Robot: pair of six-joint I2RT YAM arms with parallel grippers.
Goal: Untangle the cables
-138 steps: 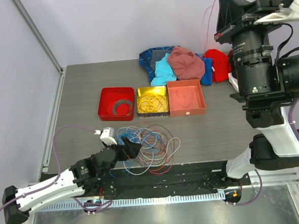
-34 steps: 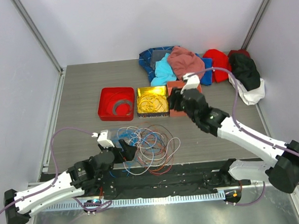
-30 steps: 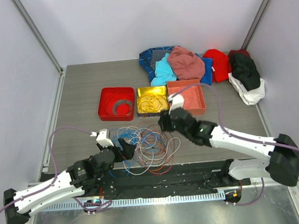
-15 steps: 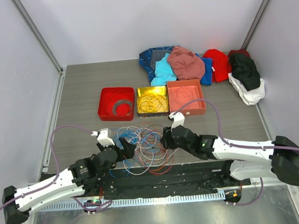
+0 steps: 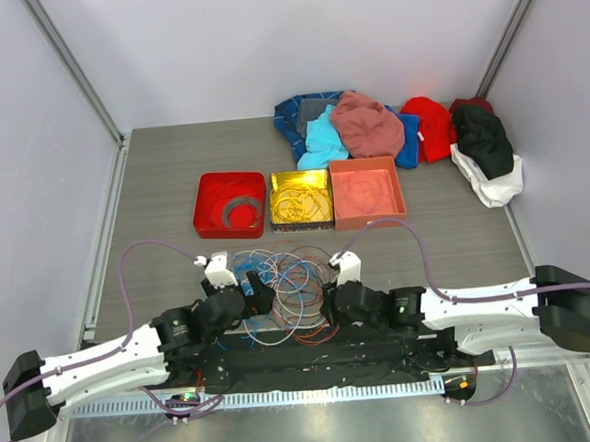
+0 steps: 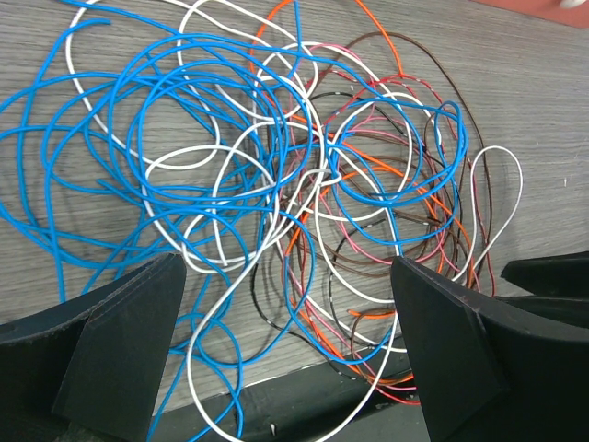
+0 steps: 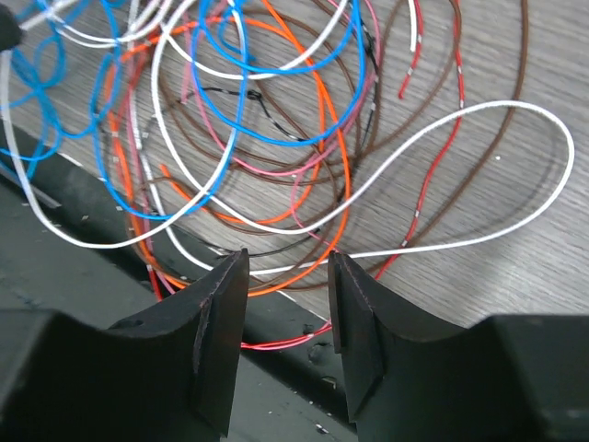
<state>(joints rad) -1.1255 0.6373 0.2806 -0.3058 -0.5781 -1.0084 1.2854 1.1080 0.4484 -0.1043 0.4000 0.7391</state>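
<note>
Left jaws wide, right jaws narrower (slim gap), thin cables (image 5: 291, 284) looped on woodgrain table (image 5: 162, 179).

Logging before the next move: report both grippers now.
Left gripper: open wide over the cables, holding nothing.
Right gripper: narrowly open over the cables, gripping nothing.

Bright, even, diffuse light fills all three views. The cables (image 6: 304, 184) cast thin, soft shadows just beside themselves on the grey tabletop (image 6: 552, 92). From the top camera, the yellow tray (image 5: 299, 173) gleams with glare inside, and the metal ledge (image 5: 318, 425) at the near edge shows a pale sheen. Both wrist views are sharp on the wires. No motion blur shows.
</note>
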